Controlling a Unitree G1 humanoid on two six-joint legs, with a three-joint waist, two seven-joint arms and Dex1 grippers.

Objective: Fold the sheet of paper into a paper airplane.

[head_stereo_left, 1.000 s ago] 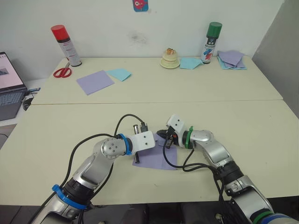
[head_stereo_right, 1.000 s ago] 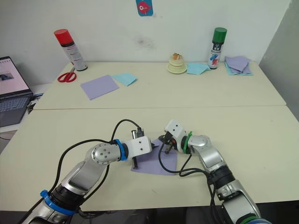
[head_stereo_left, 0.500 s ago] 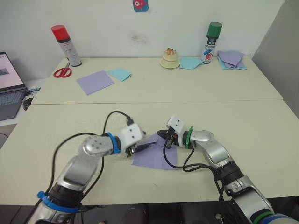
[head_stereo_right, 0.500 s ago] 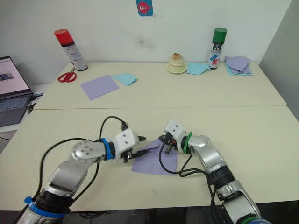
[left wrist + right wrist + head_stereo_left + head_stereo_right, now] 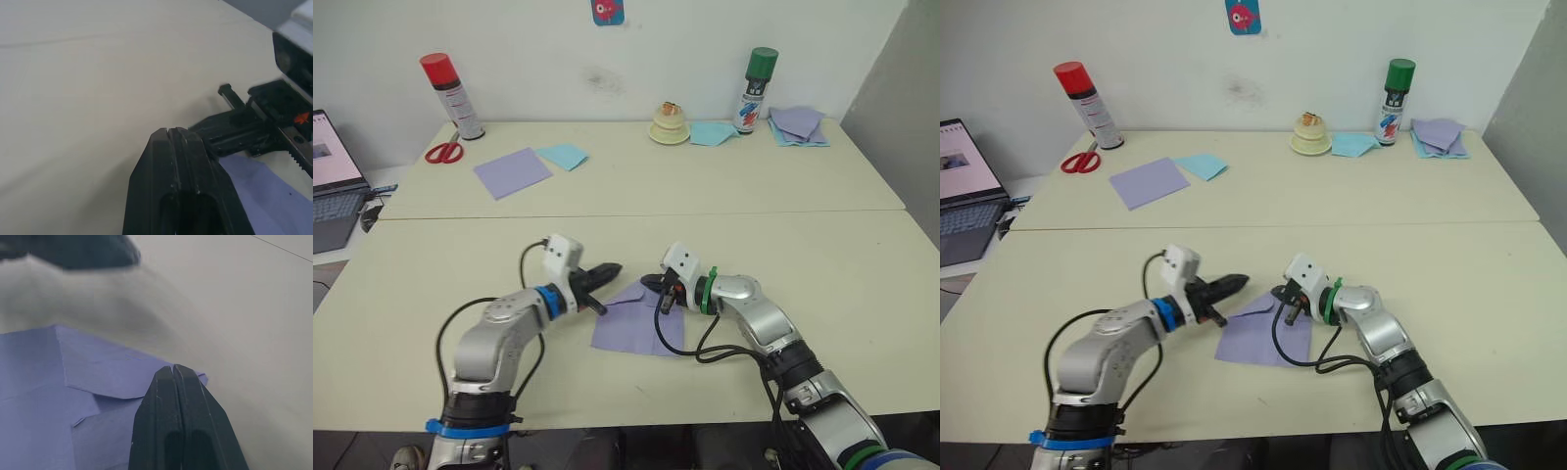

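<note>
Right tool clenched, pinning the sheet of paper flat on the worktop; left tool clenched, empty, just left of the far corner

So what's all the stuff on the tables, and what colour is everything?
Sheet of paper: 1, lavender, creased, near table, between the tools.
Smooth sheet: 1, lavender, far table, left.
Small sheet: 1, light blue, beside the smooth sheet.
Scissors: 1, red handles, far left.
Spray can: 1, red cap, back left.
Spray can: 1, green cap, back right.
Small cake-like thing: 1, cream, back middle.
Blue paper: 1, beside the green-capped can.
Paper pile: 1, purple and blue, back right.
Laptop: 1, open, far left.
Left tool: black, shut, above the table.
Right tool: black, shut, pressing on the sheet of paper.
</note>
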